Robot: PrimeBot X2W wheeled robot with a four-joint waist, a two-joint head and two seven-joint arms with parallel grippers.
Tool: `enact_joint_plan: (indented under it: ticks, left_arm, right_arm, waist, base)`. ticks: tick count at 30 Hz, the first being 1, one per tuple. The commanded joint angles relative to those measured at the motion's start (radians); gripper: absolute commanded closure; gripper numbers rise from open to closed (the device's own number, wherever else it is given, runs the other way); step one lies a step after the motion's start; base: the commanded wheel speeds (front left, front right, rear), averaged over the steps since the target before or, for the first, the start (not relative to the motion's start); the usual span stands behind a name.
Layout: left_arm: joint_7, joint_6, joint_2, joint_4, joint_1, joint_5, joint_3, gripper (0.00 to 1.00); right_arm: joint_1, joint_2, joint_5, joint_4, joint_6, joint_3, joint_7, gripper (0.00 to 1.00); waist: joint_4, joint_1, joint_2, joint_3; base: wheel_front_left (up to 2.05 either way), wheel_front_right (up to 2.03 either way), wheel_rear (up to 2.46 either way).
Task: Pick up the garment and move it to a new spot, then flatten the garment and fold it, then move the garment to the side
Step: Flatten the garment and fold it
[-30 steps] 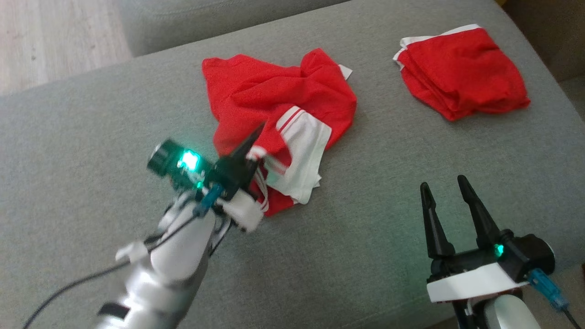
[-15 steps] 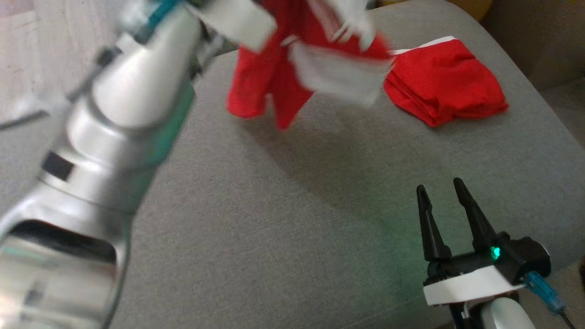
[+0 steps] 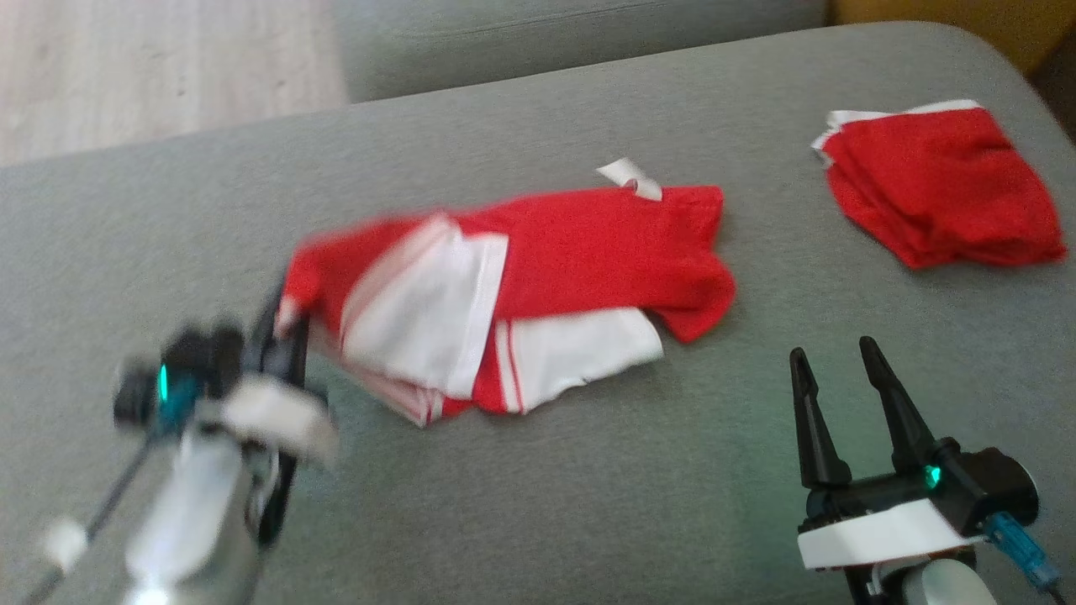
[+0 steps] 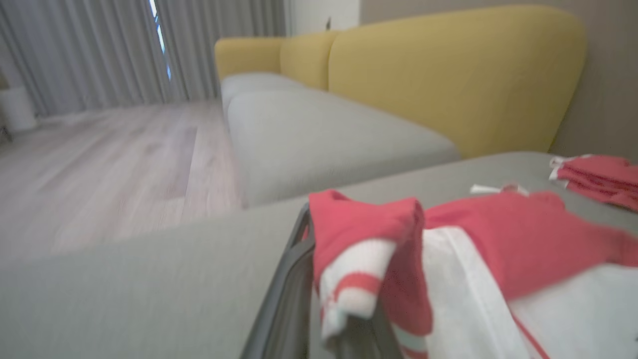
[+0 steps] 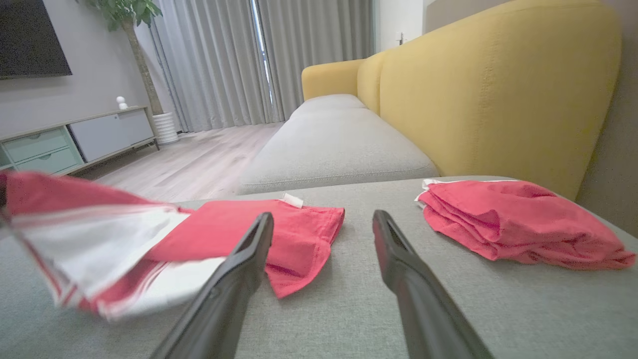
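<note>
The red garment (image 3: pixel 588 252) with white striped panels lies stretched out across the middle of the grey cushion. Its left end is a little raised, pinched in my left gripper (image 3: pixel 282 323), which is shut on that end and blurred. In the left wrist view a red and white cuff of the garment (image 4: pixel 364 234) hangs over one dark finger (image 4: pixel 289 279). My right gripper (image 3: pixel 830 353) stands open and empty at the lower right, short of the cloth. In the right wrist view the right gripper (image 5: pixel 323 217) points at the garment's near red edge (image 5: pixel 294 234).
A second red garment (image 3: pixel 941 189), folded, lies at the cushion's far right, also seen as a folded pile (image 5: pixel 508 219). The grey cushion (image 3: pixel 588 487) has bare room in front. A yellow backrest (image 5: pixel 488 99) rises at the right; wooden floor (image 3: pixel 151 67) lies beyond.
Half a second ago my left gripper held the garment high in the air. Now it is low at the left and the garment lies drawn out on the cushion. The head camera also shifted.
</note>
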Motion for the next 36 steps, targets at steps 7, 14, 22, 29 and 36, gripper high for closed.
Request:
enact_joint_plan:
  ticks: [7,14,22,29,36]
  left_arm:
    - [-0.006,0.043,-0.015,-0.022,0.149,-0.069,0.091,0.00]
    - [-0.007,0.109,-0.042,-0.051,0.232,-0.018,0.101,0.00]
    - [-0.007,0.199,-0.043,-0.301,0.332,0.192,0.056,0.00]
    - [-0.007,0.150,-0.061,-0.292,0.276,0.341,-0.105,0.00]
    - [0.000,0.123,-0.114,-0.040,0.138,0.397,-0.179,0.00]
  right_arm:
    - [-0.018,-0.032,-0.010,-0.037,0.007,0.032,-0.011,0.00]
    - [-0.009,-0.041,-0.009,-0.038,0.007,0.036,-0.011,0.00]
    - [-0.010,-0.043,-0.007,-0.036,0.007,0.042,-0.011,0.00]
    - [-0.017,-0.048,-0.004,-0.037,0.007,0.051,-0.011,0.00]
    - [-0.034,-0.060,0.002,-0.035,0.007,0.060,-0.011,0.00]
  waist:
    - [0.098,0.0000,0.0000,0.031]
    - [0.132,0.0000,0.0000,0.039]
    - [0.138,0.0000,0.0000,0.042]
    - [0.129,0.0000,0.0000,0.058]
    - [0.098,0.0000,0.0000,0.078]
  base:
    - [0.00,0.00,0.00]
    - [0.00,0.00,0.00]
    - [0.00,0.00,0.00]
    - [0.00,0.00,0.00]
    - [0.00,0.00,0.00]
